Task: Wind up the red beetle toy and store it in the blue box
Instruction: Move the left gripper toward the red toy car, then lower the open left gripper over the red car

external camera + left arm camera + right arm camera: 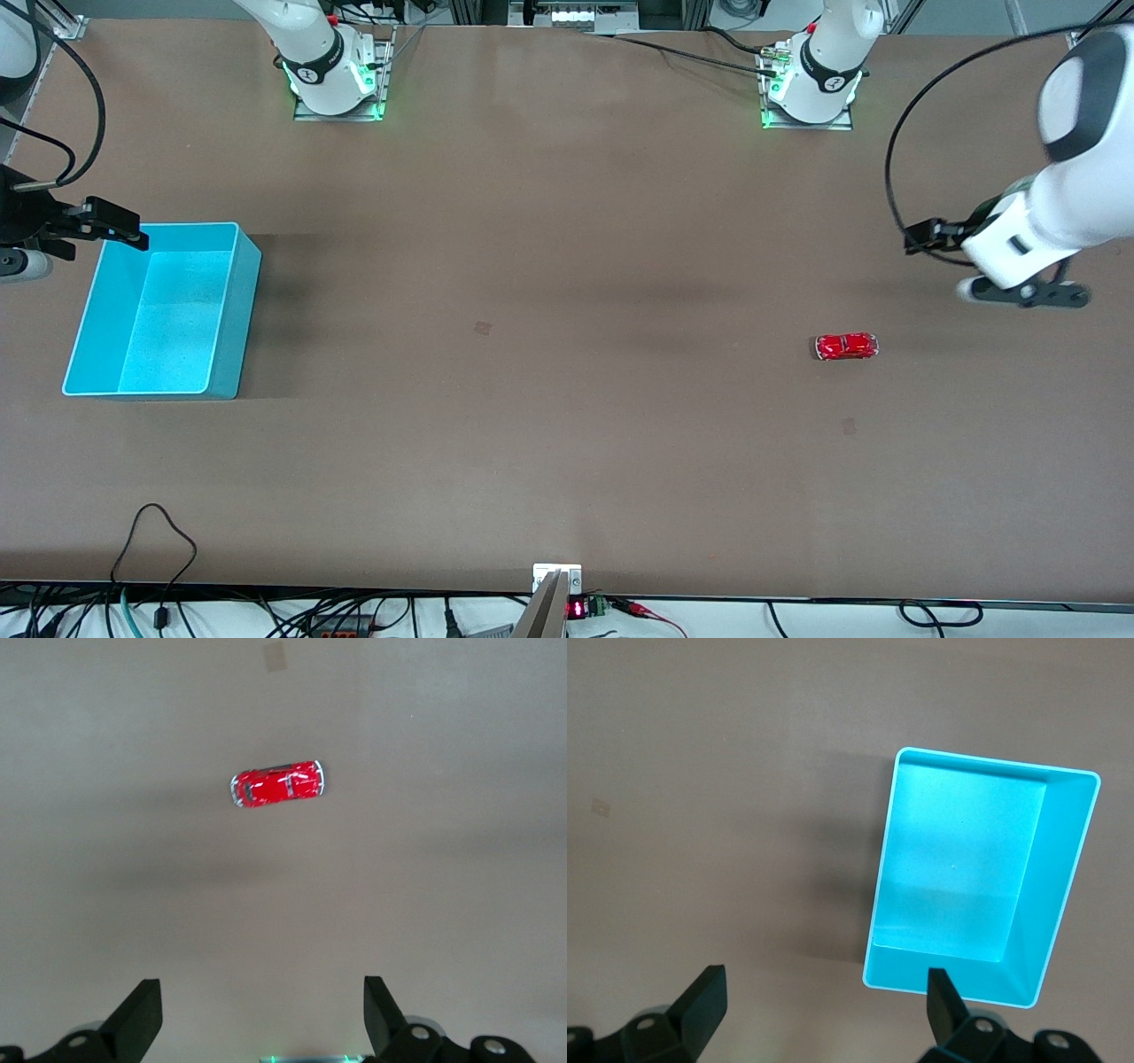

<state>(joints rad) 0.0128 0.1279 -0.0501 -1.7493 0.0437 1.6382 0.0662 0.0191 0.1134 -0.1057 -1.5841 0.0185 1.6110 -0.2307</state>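
Starting nearest the front camera, we saw the table (567,461) brown along that edge, with two faint marks on it.

Next up the table, the red beetle toy (846,346) sat on its wheels at the left arm's end, lying lengthwise along the table, touching nothing. In the left wrist view the toy (277,784) showed red with silvery ends, free on the tabletop and well clear of both fingertips (142,1005).

At about the same depth, at the right arm's end, the blue box (226,328) stood upright and open, with nothing inside that we could see. Toy and box were well apart, about half a table length between them. In the right wrist view the box (1063,904) showed bare floor and walls.

Left gripper (1023,292) hung in the air over the table, just toward the left arm's end from the toy and a bit farther up the view. We read it as released: fingers spread wide, nothing between them.

Right gripper (31,244) hung by the box's corner farthest from the camera, at the table edge. Its fingers (704,997) were also spread wide and empty, one over bare table, the other over the box rim.

Both bases sat at the top edge.
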